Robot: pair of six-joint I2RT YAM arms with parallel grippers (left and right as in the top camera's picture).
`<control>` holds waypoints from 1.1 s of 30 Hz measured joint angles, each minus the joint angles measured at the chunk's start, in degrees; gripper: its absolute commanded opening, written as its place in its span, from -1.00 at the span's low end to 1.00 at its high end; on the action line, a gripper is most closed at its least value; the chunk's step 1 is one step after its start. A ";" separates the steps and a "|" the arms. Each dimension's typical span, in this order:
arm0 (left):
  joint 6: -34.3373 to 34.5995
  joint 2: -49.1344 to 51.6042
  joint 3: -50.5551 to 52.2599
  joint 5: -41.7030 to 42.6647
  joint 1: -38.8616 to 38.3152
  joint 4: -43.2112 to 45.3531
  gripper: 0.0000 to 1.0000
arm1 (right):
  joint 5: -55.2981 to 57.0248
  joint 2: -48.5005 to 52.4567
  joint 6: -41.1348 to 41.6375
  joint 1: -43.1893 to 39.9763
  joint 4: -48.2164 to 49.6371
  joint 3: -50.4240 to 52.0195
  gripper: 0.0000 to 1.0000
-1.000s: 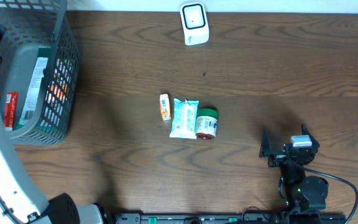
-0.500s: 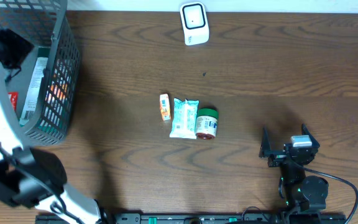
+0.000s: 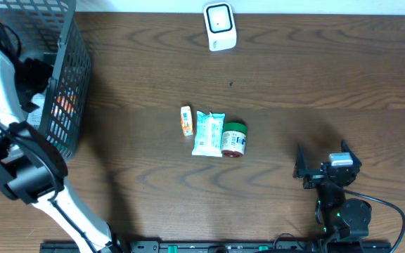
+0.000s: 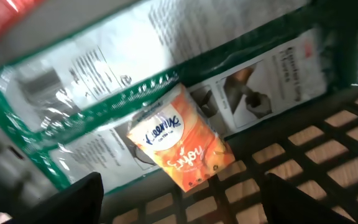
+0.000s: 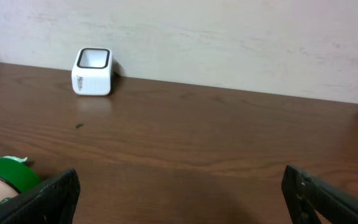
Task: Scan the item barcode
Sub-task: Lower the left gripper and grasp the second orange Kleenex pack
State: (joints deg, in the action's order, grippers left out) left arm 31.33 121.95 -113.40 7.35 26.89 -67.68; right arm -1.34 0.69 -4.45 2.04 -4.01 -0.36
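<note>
left jaws wider over orange packet (image 4: 182, 149)

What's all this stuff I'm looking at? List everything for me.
table: one, dark brown wood, under everything
basket: one, grey mesh, far-left corner
flat packs: seemingly two, white with green edges, in basket
orange packet: one, on those packs
scanner: one, white, far edge, middle
small packet: one, orange and white, table centre
pouch: one, pale blue, beside it
jar: one, green lid, right of pouch
left gripper: open, over basket
right gripper: open, near-right
</note>
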 measured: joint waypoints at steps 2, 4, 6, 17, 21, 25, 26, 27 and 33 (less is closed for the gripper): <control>2.62 1.46 0.00 0.48 0.00 -0.55 0.63 | 0.00 0.00 0.00 0.00 0.00 0.00 0.99; 5.16 2.60 0.02 0.90 0.00 -0.96 0.63 | 0.00 0.00 0.00 0.00 0.00 0.00 0.99; 7.32 3.52 0.07 1.29 0.00 -0.90 0.63 | 0.00 0.00 0.00 0.00 0.00 0.00 0.99; 11.56 3.98 5.07 0.68 0.00 5.68 0.63 | 0.00 0.00 0.00 0.00 0.00 0.00 0.98; 12.46 4.04 8.31 0.20 0.00 9.09 0.47 | 0.00 0.00 0.00 0.00 0.02 0.00 0.98; 13.38 4.28 9.64 0.11 0.02 11.28 -0.13 | 0.00 0.00 0.00 0.00 0.00 0.00 0.98; 13.29 4.28 9.64 0.02 0.07 11.47 -0.19 | 0.00 0.00 0.00 0.00 0.02 0.00 0.99; 13.40 4.28 9.51 -0.02 0.17 11.47 -0.22 | 0.00 0.00 0.00 0.00 0.00 0.00 0.99; 13.46 4.11 8.46 0.00 2.43 11.67 -0.22 | 0.00 0.00 0.00 0.00 0.00 0.00 0.98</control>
State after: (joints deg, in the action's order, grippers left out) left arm 44.80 126.06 -104.95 7.35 29.32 -56.01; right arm -1.34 0.69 -4.45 2.04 -4.01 -0.36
